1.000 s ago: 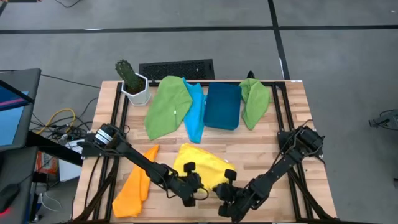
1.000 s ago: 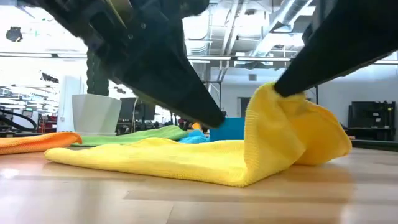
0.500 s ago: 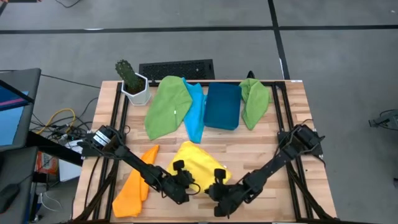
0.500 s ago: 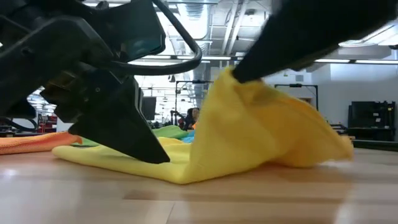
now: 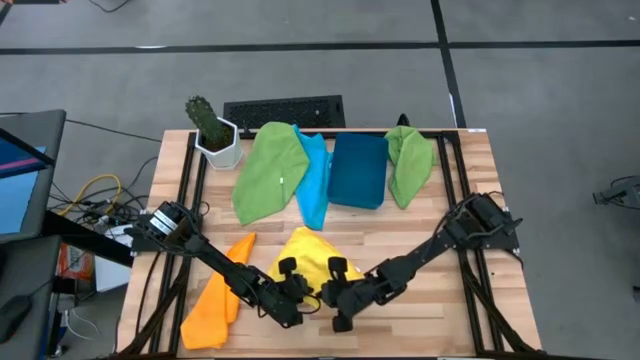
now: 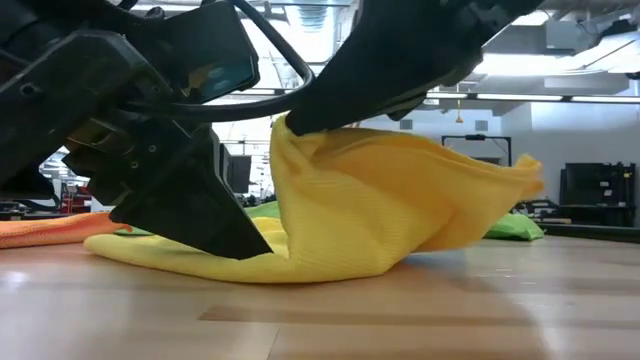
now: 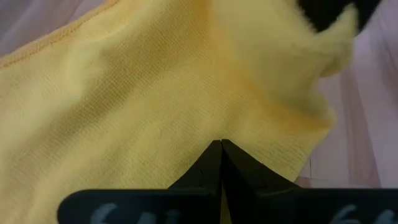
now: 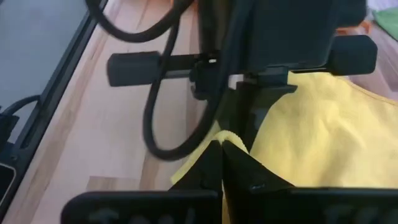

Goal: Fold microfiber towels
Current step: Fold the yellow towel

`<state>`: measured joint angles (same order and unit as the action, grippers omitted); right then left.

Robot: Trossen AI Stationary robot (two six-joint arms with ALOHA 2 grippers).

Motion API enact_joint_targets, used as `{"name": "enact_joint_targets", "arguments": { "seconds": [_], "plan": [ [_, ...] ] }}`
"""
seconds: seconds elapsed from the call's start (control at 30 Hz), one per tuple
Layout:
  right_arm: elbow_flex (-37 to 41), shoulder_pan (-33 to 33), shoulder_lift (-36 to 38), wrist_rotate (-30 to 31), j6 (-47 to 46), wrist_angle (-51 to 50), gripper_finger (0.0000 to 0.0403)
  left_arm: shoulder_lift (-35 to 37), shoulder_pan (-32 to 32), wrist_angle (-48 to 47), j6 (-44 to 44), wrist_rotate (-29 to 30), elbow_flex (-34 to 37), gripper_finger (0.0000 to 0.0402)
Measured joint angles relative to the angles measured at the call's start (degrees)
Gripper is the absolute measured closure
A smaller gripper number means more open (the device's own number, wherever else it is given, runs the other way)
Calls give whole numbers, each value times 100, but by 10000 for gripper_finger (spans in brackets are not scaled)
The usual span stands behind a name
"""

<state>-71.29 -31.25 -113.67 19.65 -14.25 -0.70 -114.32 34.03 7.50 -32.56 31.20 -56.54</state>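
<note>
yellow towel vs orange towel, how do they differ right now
The yellow towel is pinched by the right gripper only, the shut left one resting on it; the orange towel lies untouched. Yellow is lifted and bunched at one edge; orange lies flat, long and narrow. Both are plain cloths on the table.

**Table layout, both arms at the near edge**

The table (image 5: 487,175) is carrying everything. Along its far edge, a potted plant (image 5: 212,130) is standing at the left corner, with a keyboard (image 5: 284,111) lying just beside it to the right. In front of the keyboard, a row is lying left to right: a towel (image 5: 268,170), a second towel (image 5: 314,180) partly under the first, a bin (image 5: 359,170) touching that one, then a third towel (image 5: 409,160). Near the front left, another towel (image 5: 218,298) is lying alone. At front centre, a bunched towel (image 5: 312,255) is sitting between the left gripper (image 5: 291,296) and the right gripper (image 5: 336,295), the left one resting on it, the right one gripping its near edge and lifting its corner over the left.
</note>
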Motion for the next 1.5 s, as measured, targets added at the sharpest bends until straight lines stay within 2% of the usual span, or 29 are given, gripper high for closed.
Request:
{"name": "enact_joint_targets", "arguments": {
  "seconds": [0.37,0.63,0.77,0.87,1.1,1.33,1.5],
  "plan": [
    [131,188,0,-393,340,380,382,145,-12,-234,257,16,-28,401],
    [131,206,0,-432,387,404,384,1214,-14,-1286,340,356,-28,401],
    [131,213,0,-430,416,407,382,1739,113,-1942,-68,103,-37,401],
    [131,217,0,-430,421,419,377,1758,398,-2331,-267,-33,5,401],
    [133,267,-2,-438,439,536,383,1388,539,-2093,-924,549,534,401],
    [133,397,-2,-587,629,706,377,1379,368,-1423,-909,190,1073,401],
    [127,524,-90,-848,700,870,382,1379,339,-1080,-955,219,1337,401]
  ]
}}
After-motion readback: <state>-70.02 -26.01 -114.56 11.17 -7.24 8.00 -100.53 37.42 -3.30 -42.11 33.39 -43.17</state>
